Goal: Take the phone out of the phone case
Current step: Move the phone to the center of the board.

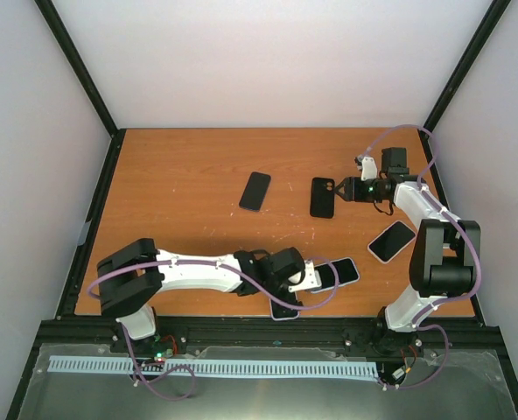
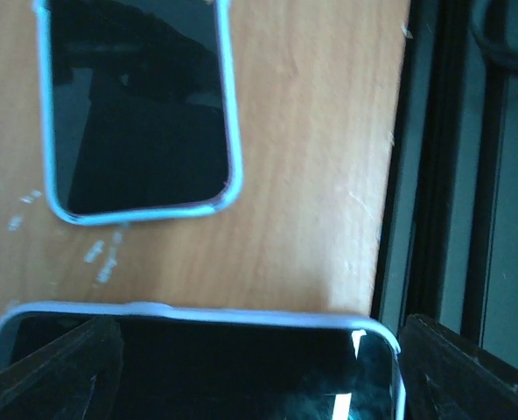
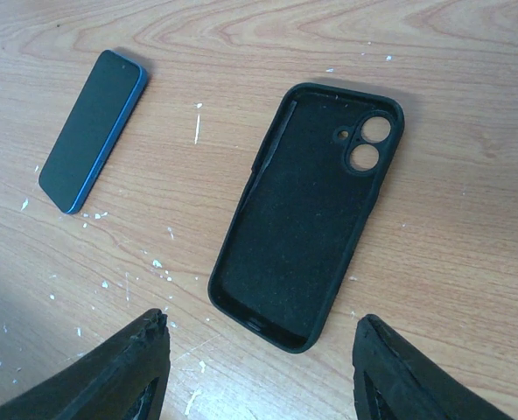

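My left gripper (image 1: 299, 278) is low over the near table edge. In the left wrist view its fingers (image 2: 56, 372) sit against both sides of a phone in a pale blue case (image 2: 198, 359), shut on it. In the top view this cased phone (image 1: 283, 310) pokes out from under the gripper. A second pale-cased phone (image 1: 339, 272) lies just beyond it, screen up, and also shows in the left wrist view (image 2: 141, 105). My right gripper (image 1: 346, 188) is open and empty above an empty black case (image 3: 307, 214).
A bare blue phone (image 1: 255, 191) lies left of the black case (image 1: 322, 197) and shows in the right wrist view (image 3: 93, 131). A phone in a white case (image 1: 391, 241) lies near the right arm's base. The table's near edge and black frame (image 2: 434, 175) run close beside the left gripper.
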